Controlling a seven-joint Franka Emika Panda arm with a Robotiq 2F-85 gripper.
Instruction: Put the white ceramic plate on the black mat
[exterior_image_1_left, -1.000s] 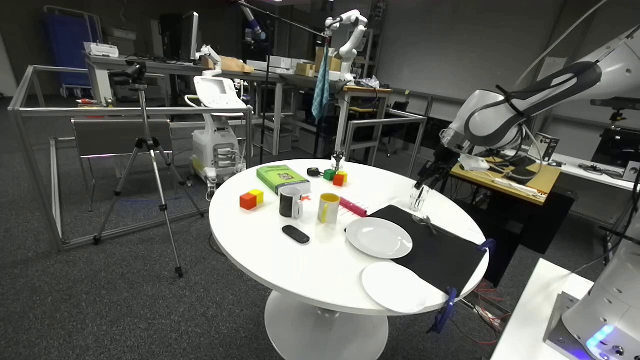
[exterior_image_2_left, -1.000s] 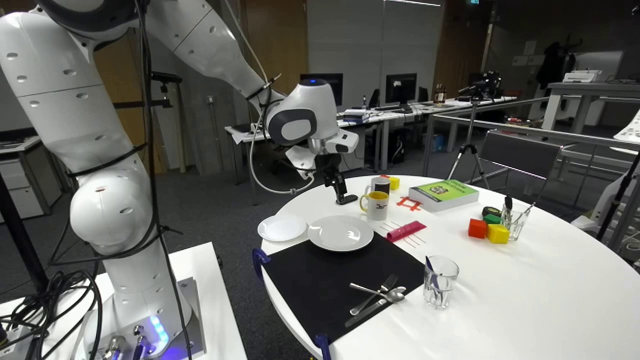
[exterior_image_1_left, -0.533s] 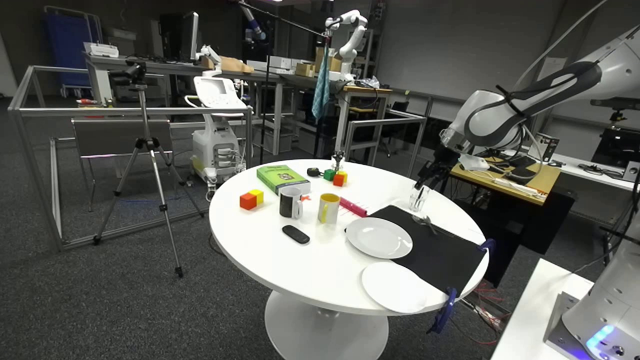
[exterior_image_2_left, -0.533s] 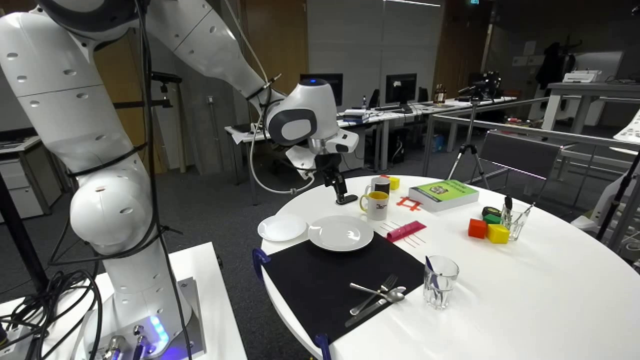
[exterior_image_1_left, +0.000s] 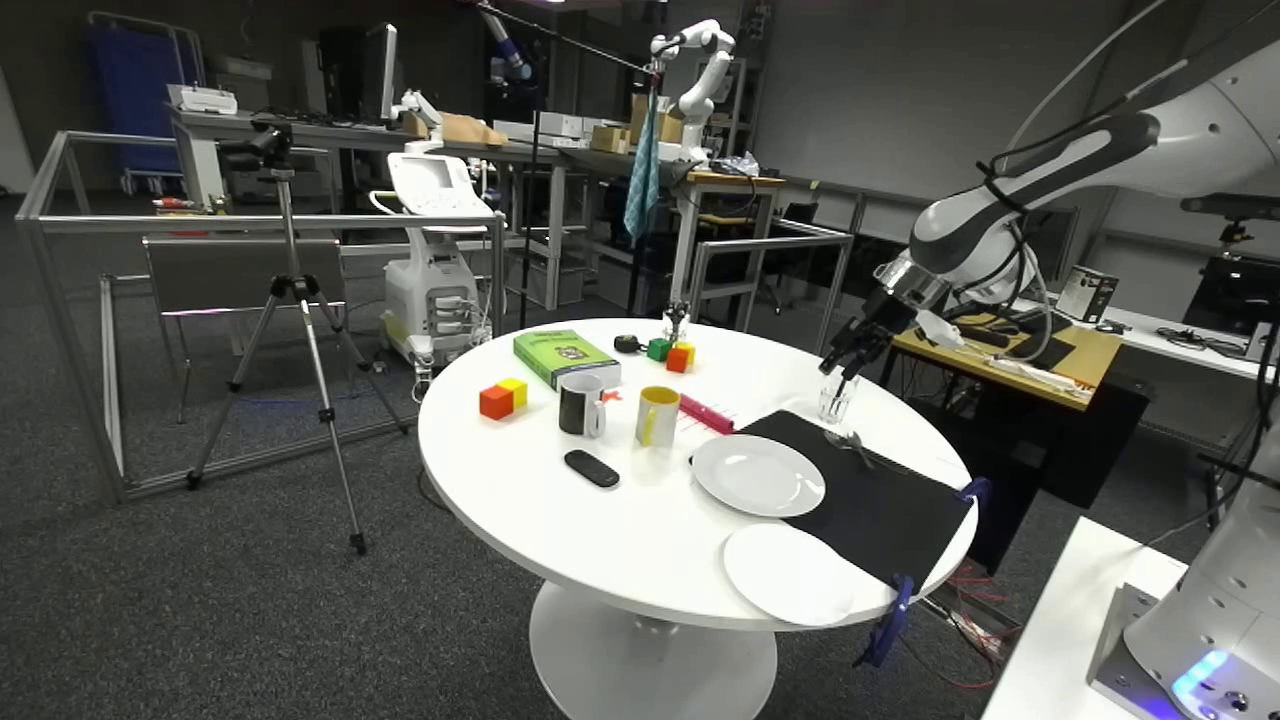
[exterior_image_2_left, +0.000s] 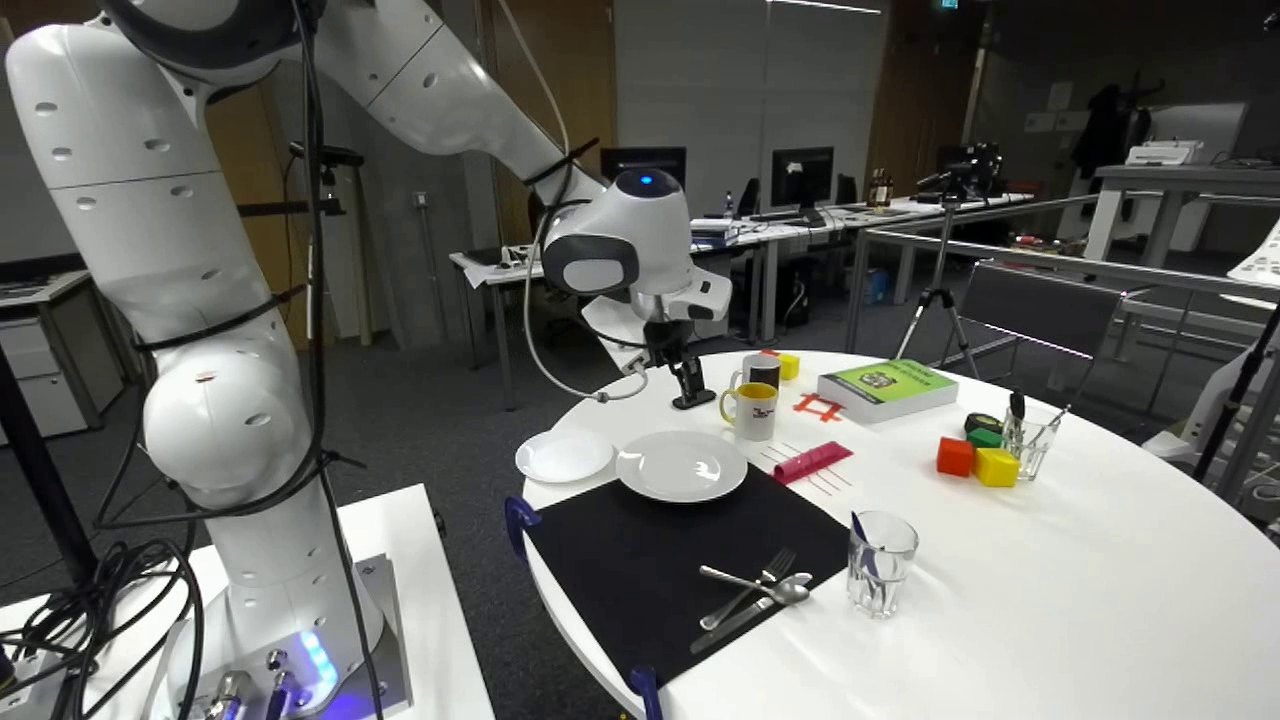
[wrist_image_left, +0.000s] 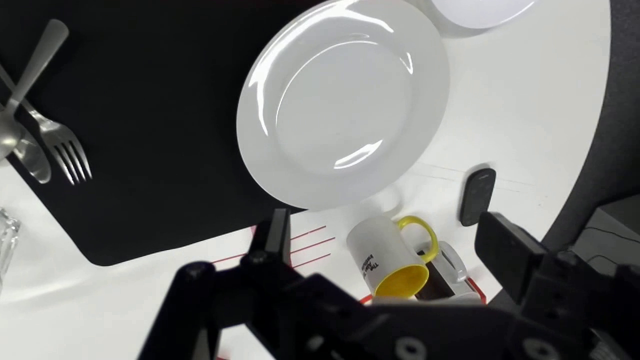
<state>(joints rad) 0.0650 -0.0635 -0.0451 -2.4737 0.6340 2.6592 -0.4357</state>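
White ceramic plate (wrist_image_left: 345, 107) straddles edge of black mat (wrist_image_left: 165, 185) nr its corner, partly over table (wrist_image_left: 530, 100); claw (wrist_image_left: 387, 217) spread wide, empty. Poss. risks: one-sided grip tips it; low approach clips yellow-handled mug (wrist_image_left: 382, 252).

green book (exterior_image_2_left: 886, 392) on a round white table (exterior_image_2_left: 1060, 590), yellow-handled mug (exterior_image_2_left: 756, 414), glass tumbler (exterior_image_2_left: 882, 566), tripod (exterior_image_1_left: 297, 289)

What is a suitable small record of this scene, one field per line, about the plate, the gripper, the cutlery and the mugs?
Object: white plate
Position: partly over the black mat, partly over the white table
Fully on mat: no
Held: nothing; the gripper is open
Near mat's edge: fork, spoon and knife, overlapping
Upright: yellow-handled mug, black-and-white mug
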